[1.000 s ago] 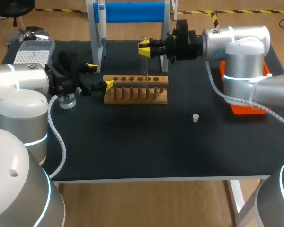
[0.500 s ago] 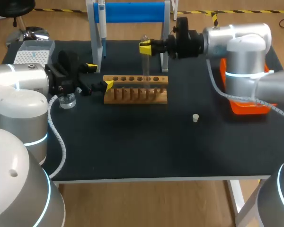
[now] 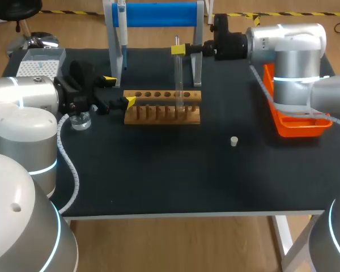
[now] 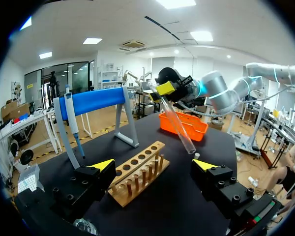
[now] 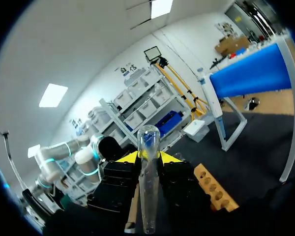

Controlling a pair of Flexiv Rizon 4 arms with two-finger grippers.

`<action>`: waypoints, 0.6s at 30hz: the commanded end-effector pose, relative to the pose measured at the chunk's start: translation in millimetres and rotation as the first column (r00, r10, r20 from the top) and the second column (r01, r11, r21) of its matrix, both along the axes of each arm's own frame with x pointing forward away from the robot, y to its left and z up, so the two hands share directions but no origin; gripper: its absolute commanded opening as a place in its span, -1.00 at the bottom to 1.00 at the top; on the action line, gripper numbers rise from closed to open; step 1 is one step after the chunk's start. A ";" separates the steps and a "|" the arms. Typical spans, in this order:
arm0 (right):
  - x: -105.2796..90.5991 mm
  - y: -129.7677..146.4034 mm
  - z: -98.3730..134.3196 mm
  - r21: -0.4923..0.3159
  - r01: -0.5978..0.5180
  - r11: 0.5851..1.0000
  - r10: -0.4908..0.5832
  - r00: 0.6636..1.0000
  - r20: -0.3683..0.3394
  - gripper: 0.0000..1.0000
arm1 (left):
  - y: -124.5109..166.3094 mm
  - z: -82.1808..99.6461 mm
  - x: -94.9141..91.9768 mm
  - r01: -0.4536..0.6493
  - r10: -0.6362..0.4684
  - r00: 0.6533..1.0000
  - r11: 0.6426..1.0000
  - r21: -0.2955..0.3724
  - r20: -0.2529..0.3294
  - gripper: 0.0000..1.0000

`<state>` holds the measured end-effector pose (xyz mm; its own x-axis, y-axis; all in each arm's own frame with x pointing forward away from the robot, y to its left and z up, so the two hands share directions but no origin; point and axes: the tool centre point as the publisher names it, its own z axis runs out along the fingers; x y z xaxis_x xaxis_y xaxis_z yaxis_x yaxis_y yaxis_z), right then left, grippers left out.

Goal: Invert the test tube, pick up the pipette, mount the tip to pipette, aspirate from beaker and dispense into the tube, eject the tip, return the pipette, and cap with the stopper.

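Head view: at twelve o'clock on the counter [image 3: 158, 175] my right claw [image 3: 178, 50] grips the test tube [image 3: 179, 76] above the rack [image 3: 158, 113]; lowered off-centre, it could jam against the wood

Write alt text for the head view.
The right end effector holds a clear test tube above the wooden rack. The left end effector sits open by the rack's left end; a small stopper lies on the table.
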<state>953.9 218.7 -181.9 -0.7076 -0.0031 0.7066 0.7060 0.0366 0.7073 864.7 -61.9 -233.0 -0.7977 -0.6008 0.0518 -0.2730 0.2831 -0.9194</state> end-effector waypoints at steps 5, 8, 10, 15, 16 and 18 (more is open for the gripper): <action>1.7 -2.4 -7.0 0.012 0.004 1.000 0.003 0.835 -0.550 -1.00 | -0.8 -0.4 0.1 -0.001 0.001 1.000 1.000 0.001 0.000 1.00; -1.7 -3.0 -10.0 -0.005 -0.024 1.000 0.017 0.813 -0.583 -1.00 | -0.8 -0.4 0.1 -0.001 0.001 1.000 1.000 0.001 0.000 1.00; -4.3 -3.5 -11.2 -0.009 -0.045 0.999 0.030 0.794 -0.608 -1.00 | -0.8 -0.4 0.1 -0.001 0.001 1.000 1.000 0.001 0.000 1.00; -10.8 -5.0 -13.9 -0.035 -0.090 0.995 0.049 0.787 -0.615 -1.00 | -0.8 -0.4 0.1 -0.001 0.001 1.000 1.000 0.001 0.000 1.00; -12.8 -5.2 -14.9 -0.038 -0.099 0.994 0.054 0.783 -0.620 -1.00 | -0.8 -0.4 0.1 -0.001 0.001 1.000 1.000 0.001 0.000 1.00; -15.1 -5.8 -16.1 -0.044 -0.108 0.993 0.057 0.783 -0.619 -1.00 | -0.8 -0.4 0.1 -0.001 0.001 1.000 1.000 0.001 0.000 1.00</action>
